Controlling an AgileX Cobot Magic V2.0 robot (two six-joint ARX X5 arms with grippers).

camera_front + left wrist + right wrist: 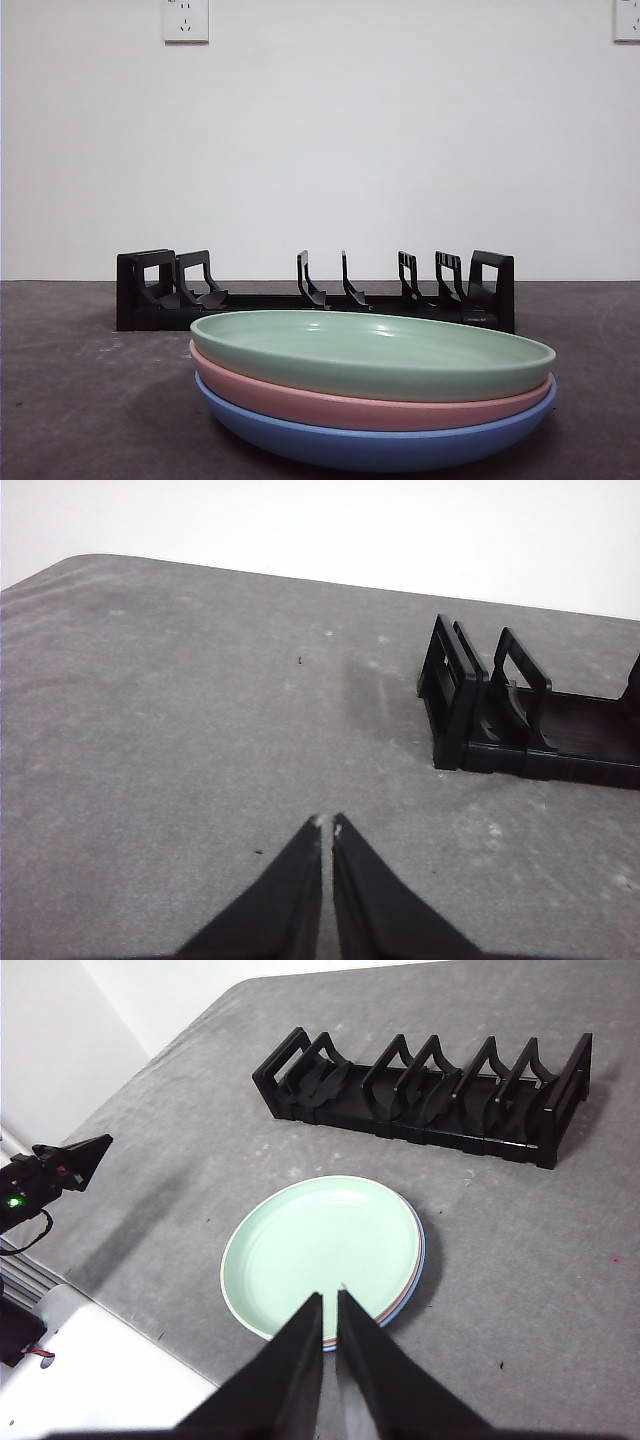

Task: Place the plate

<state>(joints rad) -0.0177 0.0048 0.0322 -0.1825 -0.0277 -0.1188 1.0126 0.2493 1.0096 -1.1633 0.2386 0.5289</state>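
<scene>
A stack of three plates sits on the grey table: a green plate (370, 350) on top, a pink plate (340, 405) under it, a blue plate (370, 445) at the bottom. The green plate also shows in the right wrist view (320, 1250). A black slotted plate rack (315, 295) stands empty behind the stack; it shows in the right wrist view (430, 1095) and in part in the left wrist view (520, 720). My right gripper (329, 1298) is shut and empty, high above the stack's near rim. My left gripper (326, 825) is shut and empty over bare table, off the rack's end.
The left arm (55, 1170) shows at the table's side edge in the right wrist view. A white wall with power sockets (185, 20) stands behind the table. The grey table top (180, 730) lies bare around the left gripper.
</scene>
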